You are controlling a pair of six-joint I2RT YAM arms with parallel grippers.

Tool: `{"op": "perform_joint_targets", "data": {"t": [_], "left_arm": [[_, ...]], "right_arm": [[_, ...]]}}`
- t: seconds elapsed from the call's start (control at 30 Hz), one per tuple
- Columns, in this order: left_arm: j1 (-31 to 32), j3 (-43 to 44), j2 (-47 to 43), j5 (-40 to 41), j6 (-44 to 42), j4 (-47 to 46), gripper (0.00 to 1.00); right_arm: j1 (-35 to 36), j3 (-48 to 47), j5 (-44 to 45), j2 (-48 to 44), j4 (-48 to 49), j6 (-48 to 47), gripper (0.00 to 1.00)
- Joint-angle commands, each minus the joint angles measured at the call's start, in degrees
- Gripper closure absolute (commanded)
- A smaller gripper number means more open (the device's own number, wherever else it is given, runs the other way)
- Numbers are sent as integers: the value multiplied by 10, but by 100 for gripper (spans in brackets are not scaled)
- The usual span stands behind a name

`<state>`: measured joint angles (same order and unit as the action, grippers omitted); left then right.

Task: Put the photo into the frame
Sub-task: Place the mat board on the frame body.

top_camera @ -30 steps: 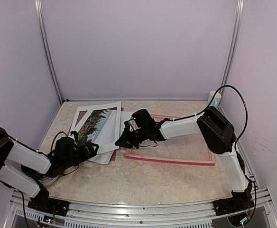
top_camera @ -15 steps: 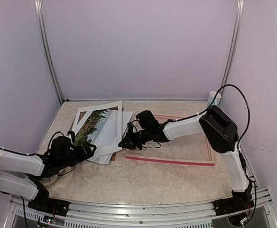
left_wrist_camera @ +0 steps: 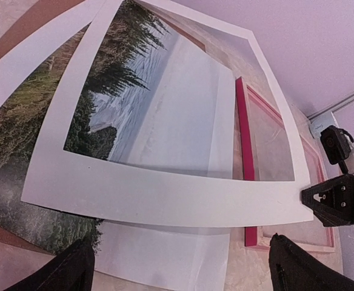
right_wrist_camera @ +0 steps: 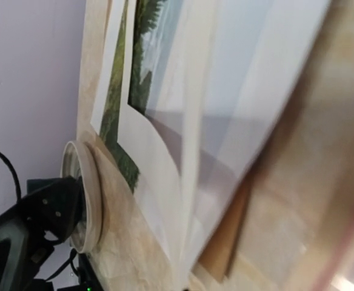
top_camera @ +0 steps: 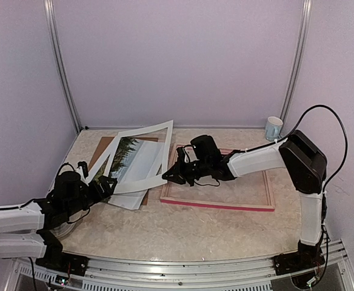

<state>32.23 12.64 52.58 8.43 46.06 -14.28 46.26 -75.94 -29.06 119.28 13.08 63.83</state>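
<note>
Right gripper (top_camera: 168,177) is closed on the near right corner of the white mat border (top_camera: 145,128), the jaws pinched flat on the card. The mat is tilted: that corner and the right side are raised off the stack, while the left end sits low by the left arm. The left wrist view confirms it, with the black fingertips meeting at the mat's corner, just over the frame's left rail. The photo (top_camera: 123,154) is not in the frame. It lies on the paper stack to the frame's left, on the brown backing board (top_camera: 104,145), and its trees and water show through the mat's window. A plain white sheet (left_wrist_camera: 165,264) pokes out at the near edge of the stack, under the mat. The frame (top_camera: 216,204) lies flat on the table (top_camera: 183,233) with its pale wood side up and its pink-red outer edge toward me; its left rail is just beside the stack, and the right arm reaches across it. Left gripper (top_camera: 107,183) is open, its fingers (left_wrist_camera: 68,270) spread wide with nothing between them, raised over the near left side of the stack, close to the mat's low end but apart from it. The right wrist view is blurred, but the paper edges and a strip of green can be read. A mug (top_camera: 274,128) stands at the far right corner, well apart from everything else.
</note>
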Motion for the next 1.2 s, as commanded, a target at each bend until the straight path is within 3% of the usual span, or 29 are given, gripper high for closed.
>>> {"op": "perform_joint_targets", "data": {"t": [0.0, 0.73, 0.93, 1.17], "left_arm": [[3, 8, 12, 2, -5, 7, 1], [32, 29, 77, -3, -4, -31, 1], [44, 32, 93, 2, 1, -41, 1], [58, 35, 111, 8, 8, -52, 1]], "right_arm": [[-7, 71, 42, -60, 42, 5, 100], [-9, 442, 293, -319, 200, 138, 100], [-4, 496, 381, -398, 197, 155, 100], [-4, 510, 421, -450, 184, 161, 100]]}}
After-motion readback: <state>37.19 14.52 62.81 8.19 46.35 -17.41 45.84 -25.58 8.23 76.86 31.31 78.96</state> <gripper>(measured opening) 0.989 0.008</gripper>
